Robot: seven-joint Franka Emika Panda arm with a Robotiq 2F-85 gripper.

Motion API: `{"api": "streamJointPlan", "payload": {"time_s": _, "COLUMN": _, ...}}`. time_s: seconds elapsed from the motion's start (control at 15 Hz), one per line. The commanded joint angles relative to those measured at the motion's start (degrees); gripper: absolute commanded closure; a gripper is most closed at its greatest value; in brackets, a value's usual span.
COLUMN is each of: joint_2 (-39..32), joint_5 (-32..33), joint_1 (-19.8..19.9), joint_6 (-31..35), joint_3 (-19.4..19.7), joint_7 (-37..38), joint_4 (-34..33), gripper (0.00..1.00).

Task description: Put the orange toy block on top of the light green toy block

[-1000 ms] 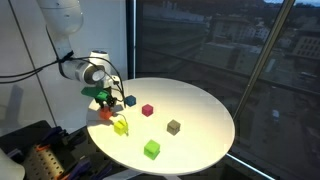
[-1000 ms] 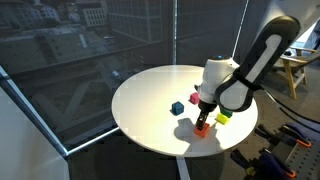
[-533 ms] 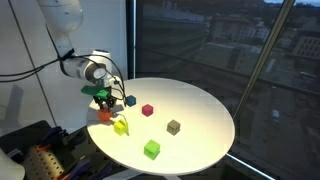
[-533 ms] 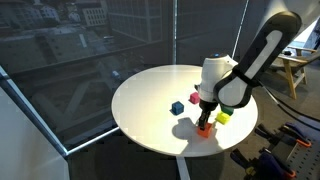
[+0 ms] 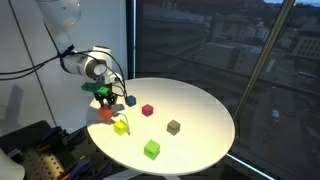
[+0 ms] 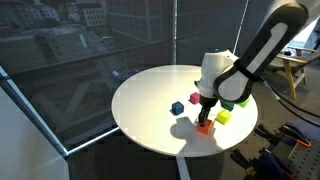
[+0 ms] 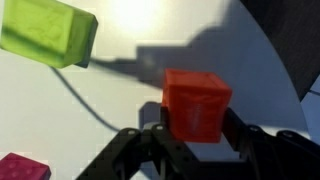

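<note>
1. The claw [image 7: 197, 138] is closed on the orange block [image 7: 197, 103], with one finger against each side face. The grip looks centred.
2. Location: the orange block sits at the fingertips near the table [image 5: 200, 115] edge on the arm's side. It is just beside the lime block [image 7: 48, 32] and not yet over it. In the wrist view a strip of bare tabletop shows between the two.
3. Step in hand, as judged: carry the orange block across and set it down on the lime block.
4. Recommended practice:
   - Raise the orange block until its underside is above the lime block's top before moving sideways. A low pass would push the lime block away.
   - The lime block lies turned relative to the held block in the wrist view. Rotate the wrist so the faces line up.
   - Centre over it, lower slowly to contact, and only then open the claw. Withdraw straight up.
   - Keep the fingers away from the magenta cube [image 7: 22, 168], which lies close by.
5. Not verifiable:
   - The orange block's underside is hidden, so how far it is off the tabletop cannot be confirmed.
   - How far the fingertips reach below the block cannot be seen.
   - The frame edge cuts off the lime block and the magenta cube in the wrist view.
   - In an exterior view the arm covers the claw [image 6: 205, 116] from above. In both exterior views the blocks are too small to judge the gap or alignment.
</note>
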State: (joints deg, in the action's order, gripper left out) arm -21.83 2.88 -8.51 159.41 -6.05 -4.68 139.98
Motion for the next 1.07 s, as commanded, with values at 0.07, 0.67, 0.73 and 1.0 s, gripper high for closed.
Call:
{"api": "streamJointPlan", "payload": {"time_s": 0.07, "joint_2": 3.0, "joint_5": 1.8, "joint_1": -0.3, "joint_6": -2.2, "joint_3": 0.7, "joint_7": 1.1, "joint_4": 0.1, "gripper": 0.70}}
{"api": "streamJointPlan", "payload": {"time_s": 0.67, "joint_2": 6.3, "joint_5": 2.2, "joint_1": -0.1, "joint_6": -3.9, "joint_3": 1.6, "joint_7": 1.6, "joint_4": 0.5, "gripper": 0.70}}
{"api": "streamJointPlan", "payload": {"time_s": 0.73, "joint_2": 6.7, "joint_5": 2.3, "joint_1": 0.0, "joint_6": -4.3, "joint_3": 1.7, "joint_7": 1.7, "joint_4": 0.5, "gripper": 0.70}}
{"api": "streamJointPlan", "payload": {"time_s": 1.0, "joint_2": 8.0, "joint_5": 2.0, "joint_1": 0.3, "joint_6": -5.5, "joint_3": 1.8, "joint_7": 1.5, "joint_4": 0.6, "gripper": 0.70}}
